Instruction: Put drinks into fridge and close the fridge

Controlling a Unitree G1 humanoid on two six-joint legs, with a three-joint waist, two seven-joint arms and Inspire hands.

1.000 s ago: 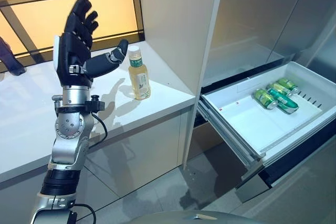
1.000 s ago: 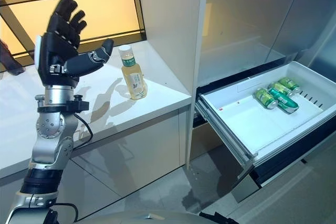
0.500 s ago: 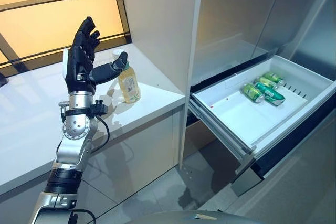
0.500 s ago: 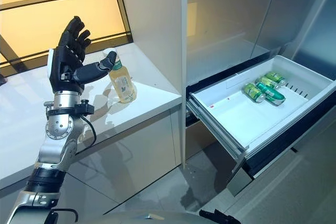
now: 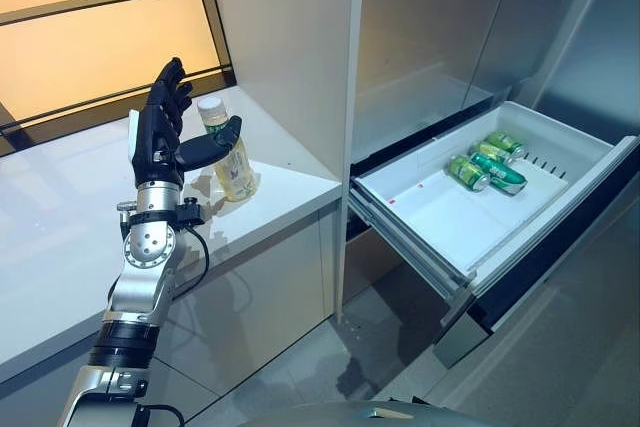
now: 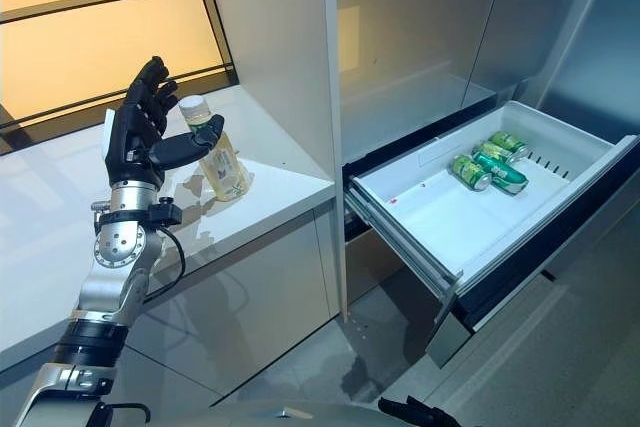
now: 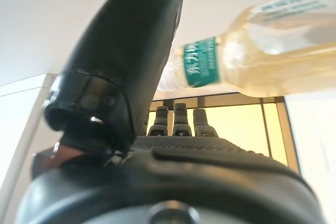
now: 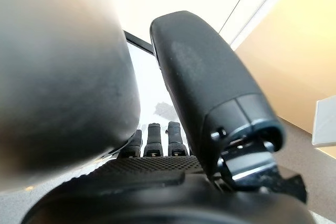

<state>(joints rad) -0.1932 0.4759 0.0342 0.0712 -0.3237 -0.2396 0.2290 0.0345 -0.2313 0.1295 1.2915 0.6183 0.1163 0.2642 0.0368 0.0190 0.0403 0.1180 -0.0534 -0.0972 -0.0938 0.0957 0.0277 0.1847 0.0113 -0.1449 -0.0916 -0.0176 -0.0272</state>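
Note:
A clear bottle of pale yellow drink (image 5: pixel 236 173) with a white cap stands upright on the white counter (image 5: pixel 60 237). My left hand (image 5: pixel 155 142) is raised beside it, open. Its fingers point straight up to the bottle's left and its thumb crosses the front of the bottle. The left wrist view shows the bottle (image 7: pixel 273 61) just past the thumb (image 7: pixel 131 51). The fridge drawer (image 5: pixel 420 247) is pulled out, with four green drinks (image 5: pixel 480 159) lying in its far corner. My right hand (image 8: pixel 157 182) shows in its own wrist view, fingers straight and holding nothing.
A tall white cabinet panel (image 5: pixel 290 37) rises between the counter and the steel fridge front (image 5: pixel 430 27). An amber-lit window (image 5: pixel 90 17) runs behind the counter. The drawer sticks out over the grey floor (image 5: pixel 300 367).
The camera has swung, shifting the whole scene left. My left hand has come down and closer to the bottle; its thumb, earlier beside the cap, now crosses the bottle's body.

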